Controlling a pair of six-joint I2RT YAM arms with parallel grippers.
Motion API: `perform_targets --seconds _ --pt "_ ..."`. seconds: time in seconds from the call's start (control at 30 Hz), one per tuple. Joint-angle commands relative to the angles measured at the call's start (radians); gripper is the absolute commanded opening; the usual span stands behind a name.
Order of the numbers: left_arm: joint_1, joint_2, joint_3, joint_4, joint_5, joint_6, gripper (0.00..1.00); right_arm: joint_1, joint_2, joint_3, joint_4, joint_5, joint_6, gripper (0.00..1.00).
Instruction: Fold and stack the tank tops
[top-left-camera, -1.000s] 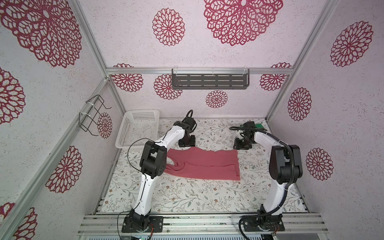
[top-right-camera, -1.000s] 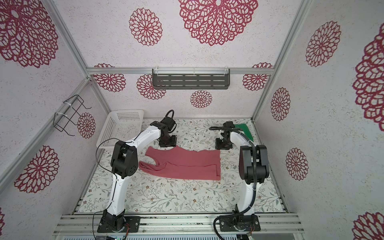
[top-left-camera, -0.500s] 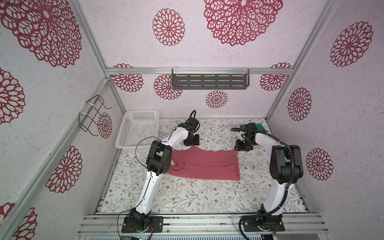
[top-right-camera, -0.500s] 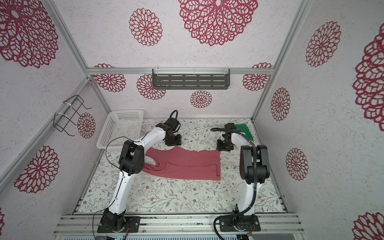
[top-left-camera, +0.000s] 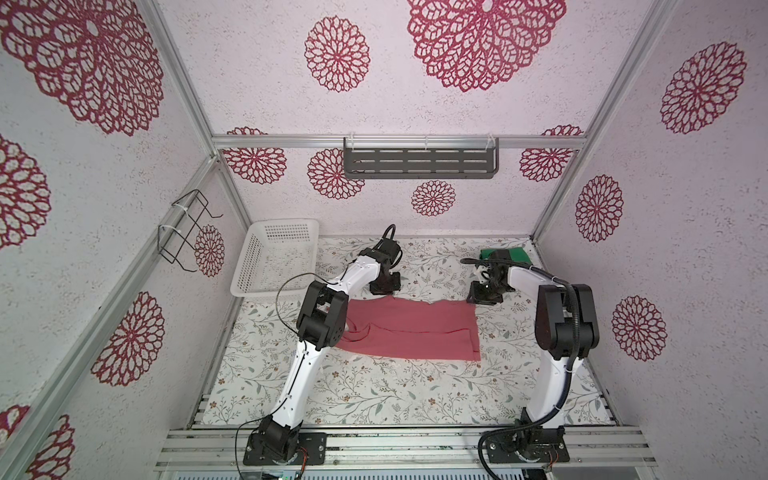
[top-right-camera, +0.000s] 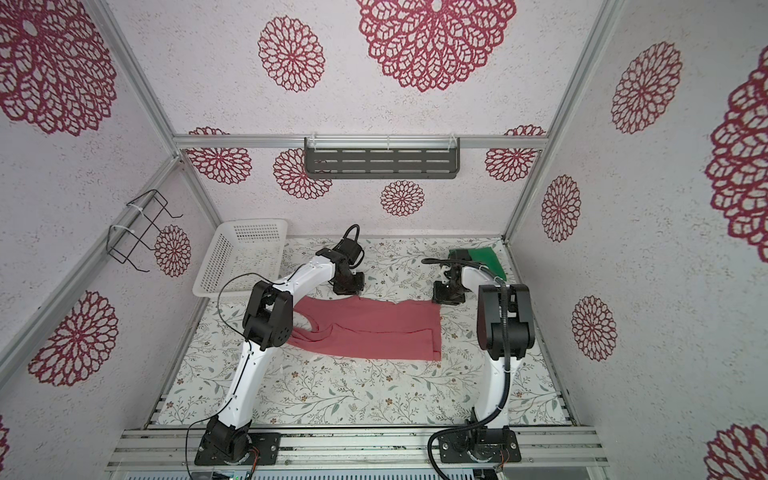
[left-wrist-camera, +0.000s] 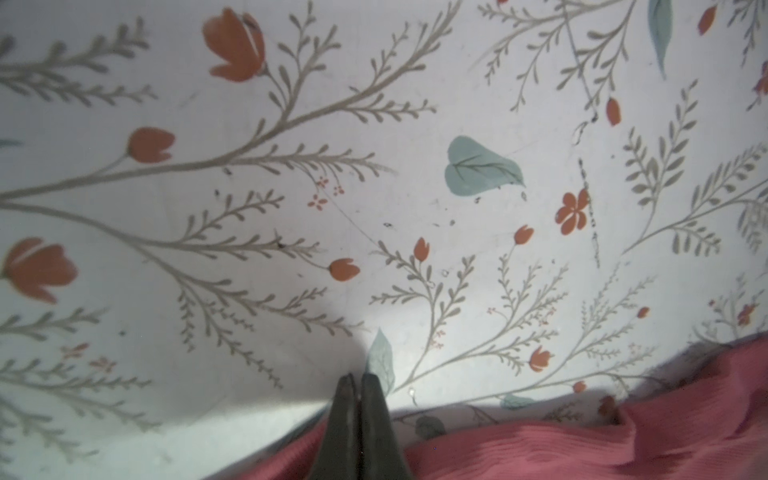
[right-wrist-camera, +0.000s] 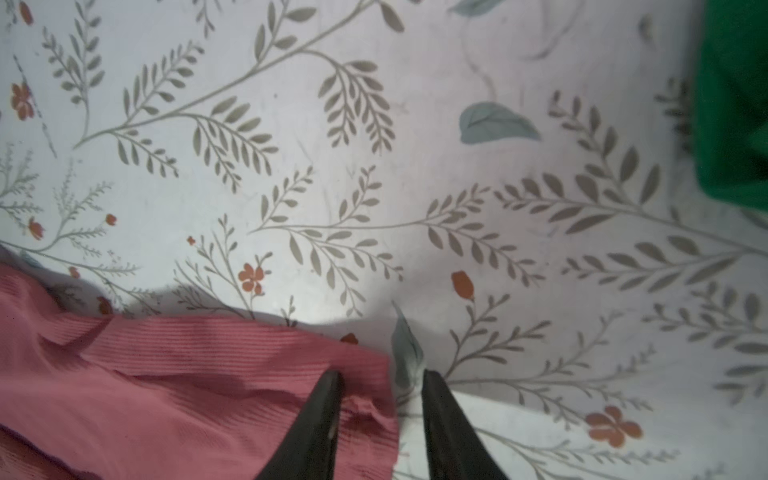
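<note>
The pink-red tank top (top-left-camera: 415, 328) (top-right-camera: 374, 328) lies flat mid-table, folded lengthwise into a long strip. My left gripper (top-left-camera: 386, 291) (top-right-camera: 351, 291) sits at its far edge near the left end. In the left wrist view that gripper (left-wrist-camera: 357, 376) is shut, with pink cloth (left-wrist-camera: 623, 440) on both sides of the jaws. My right gripper (top-left-camera: 482, 299) (right-wrist-camera: 380, 374) is open astride the far right corner of the pink top (right-wrist-camera: 166, 374), one finger on cloth and one over the table. The green tank top (top-left-camera: 505, 254) (right-wrist-camera: 735, 104) lies folded in the far right corner.
A white perforated basket (top-left-camera: 266, 293) (top-right-camera: 224, 249) stands at the back left, beside the left arm. A dark shelf (top-left-camera: 419, 162) hangs on the back wall and a wire rack (top-left-camera: 187, 232) on the left wall. The left arm's elbow rises over the left end of the pink top.
The left gripper has shifted slightly right to the pink top's far edge and closed on it. The right gripper's jaws have narrowed at the far right corner.
</note>
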Motion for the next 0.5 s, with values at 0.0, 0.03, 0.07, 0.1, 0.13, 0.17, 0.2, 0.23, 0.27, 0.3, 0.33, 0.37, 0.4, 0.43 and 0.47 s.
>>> perform_targets --seconds 0.0,0.03,0.07,0.1,0.13,0.17,0.2,0.23,0.27,0.3,0.33,0.37,0.4,0.43,0.47 --pt "0.0 -0.016 -0.018 0.004 -0.014 0.019 0.0 0.009 0.026 0.033 -0.023 -0.032 -0.004 0.26" --pt "0.001 -0.026 -0.026 0.013 -0.013 0.029 0.0 0.007 0.026 0.042 -0.026 -0.035 -0.01 0.18" --pt "0.003 -0.038 -0.033 0.023 -0.018 0.038 0.0 0.009 0.024 0.052 -0.032 -0.037 -0.022 0.09" --pt "0.005 -0.046 -0.036 0.03 -0.022 0.044 0.0 0.008 0.02 0.061 -0.037 -0.039 -0.033 0.0" --pt "0.008 -0.055 -0.037 0.036 -0.023 0.051 0.0 0.008 0.013 0.069 -0.038 -0.039 -0.045 0.0" --pt "0.011 -0.059 -0.034 0.04 -0.02 0.057 0.0 0.007 0.005 0.076 -0.038 -0.039 -0.058 0.0" --pt "0.013 -0.062 -0.03 0.041 -0.018 0.06 0.0 0.008 -0.002 0.081 -0.038 -0.036 -0.07 0.0" --pt "0.018 -0.065 -0.025 0.039 -0.019 0.063 0.0 0.007 -0.011 0.084 -0.038 -0.034 -0.08 0.0" --pt "0.021 -0.069 -0.02 0.036 -0.021 0.066 0.0 0.006 -0.022 0.082 -0.035 -0.033 -0.089 0.0" --pt "0.023 -0.074 -0.018 0.034 -0.022 0.068 0.0 0.005 -0.033 0.078 -0.032 -0.031 -0.098 0.0" --pt "0.026 -0.081 -0.02 0.034 -0.026 0.07 0.0 0.005 -0.049 0.071 -0.027 -0.03 -0.104 0.0" --pt "0.028 -0.088 -0.022 0.034 -0.027 0.074 0.0 0.005 -0.063 0.063 -0.023 -0.03 -0.111 0.0" --pt "0.029 -0.096 -0.025 0.034 -0.03 0.077 0.0 0.005 -0.08 0.054 -0.019 -0.031 -0.119 0.0" --pt "0.029 -0.104 -0.029 0.034 -0.034 0.079 0.0 0.005 -0.097 0.045 -0.019 -0.028 -0.126 0.0" --pt "0.029 -0.114 -0.033 0.035 -0.036 0.081 0.0 0.005 -0.114 0.035 -0.019 -0.024 -0.132 0.0"
